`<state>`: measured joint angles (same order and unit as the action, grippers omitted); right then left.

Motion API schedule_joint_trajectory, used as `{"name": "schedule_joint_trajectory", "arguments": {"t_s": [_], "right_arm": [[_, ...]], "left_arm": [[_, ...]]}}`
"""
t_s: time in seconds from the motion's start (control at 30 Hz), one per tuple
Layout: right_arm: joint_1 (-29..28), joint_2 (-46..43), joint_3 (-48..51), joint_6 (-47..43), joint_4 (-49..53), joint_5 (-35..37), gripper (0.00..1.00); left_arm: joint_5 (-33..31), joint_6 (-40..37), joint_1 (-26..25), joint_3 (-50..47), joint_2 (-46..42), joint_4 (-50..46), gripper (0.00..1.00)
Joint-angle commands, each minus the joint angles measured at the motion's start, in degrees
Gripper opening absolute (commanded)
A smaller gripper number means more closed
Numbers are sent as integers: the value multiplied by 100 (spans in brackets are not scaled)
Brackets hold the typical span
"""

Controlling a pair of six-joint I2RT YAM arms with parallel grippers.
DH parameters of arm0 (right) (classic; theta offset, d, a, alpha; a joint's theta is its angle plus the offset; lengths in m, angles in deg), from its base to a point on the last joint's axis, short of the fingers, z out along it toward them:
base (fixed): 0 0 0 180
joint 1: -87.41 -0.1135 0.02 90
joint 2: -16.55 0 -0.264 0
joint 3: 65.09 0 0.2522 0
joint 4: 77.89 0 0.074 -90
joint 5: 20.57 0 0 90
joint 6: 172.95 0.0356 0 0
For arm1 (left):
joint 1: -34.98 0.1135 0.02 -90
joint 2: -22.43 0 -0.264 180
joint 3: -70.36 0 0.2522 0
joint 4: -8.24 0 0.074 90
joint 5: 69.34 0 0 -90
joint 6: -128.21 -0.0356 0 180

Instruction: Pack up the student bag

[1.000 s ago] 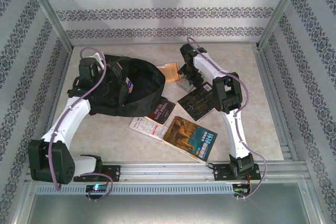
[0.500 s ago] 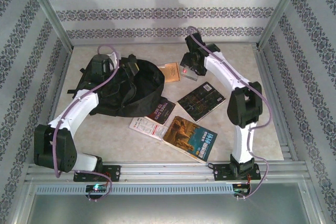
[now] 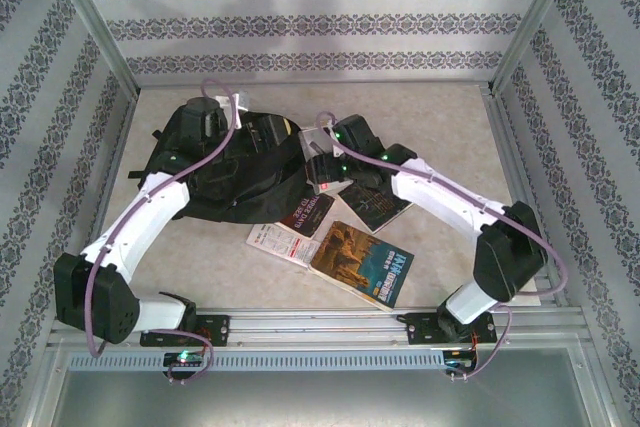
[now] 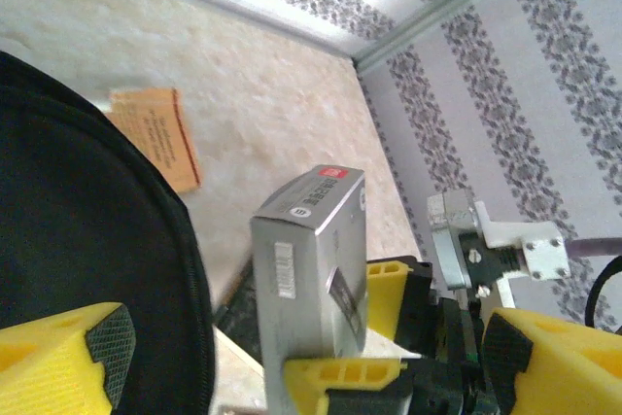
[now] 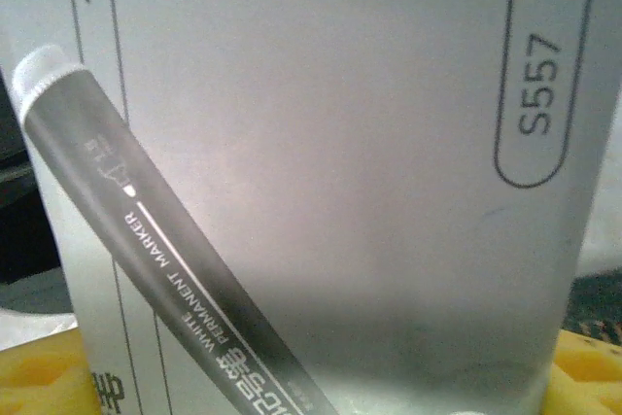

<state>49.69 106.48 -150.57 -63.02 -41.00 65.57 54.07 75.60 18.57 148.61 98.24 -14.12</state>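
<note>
The pale marbled surface (image 3: 440,117) fills the middle of the top view; the student bag (image 3: 235,182) lies on it at left centre; the left gripper (image 3: 245,129) sits over the bag's upper part, jaws apart; a blue-and-gold book (image 3: 363,263) lies lower centre; the right gripper (image 3: 326,163) has its jaws clamped on a silver marker box (image 4: 311,269) just beside the bag's right edge.

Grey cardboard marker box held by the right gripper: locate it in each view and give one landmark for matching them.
Top external: grey cardboard marker box at centre, just right of the black fabric backpack.
Left wrist: box lower centre, standing upright, backpack at left.
Right wrist: box close up at centre, printed marker picture at left.
Landmark: the right gripper's yellow fingers, clamped on the box's lower end.
</note>
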Motion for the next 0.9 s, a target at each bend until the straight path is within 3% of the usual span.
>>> {"name": "schedule_joint_trajectory", "arguments": {"t_s": [0.0,0.2,0.73,0.87], "right_arm": [[-135,-364,191,-381,-795,-271,77],[-240,-550,355,-354,-994,-540,77],[-319,-543,451,-243,-1267,-890,76],[-320,-573,455,-218,-1242,-804,81]], "left_arm": [[357,209,-219,-103,129,229,95],[334,384,-311,-212,315,520,92],[805,1489,-400,-760,721,2490,46],[792,1617,-403,-809,727,2696,38]]}}
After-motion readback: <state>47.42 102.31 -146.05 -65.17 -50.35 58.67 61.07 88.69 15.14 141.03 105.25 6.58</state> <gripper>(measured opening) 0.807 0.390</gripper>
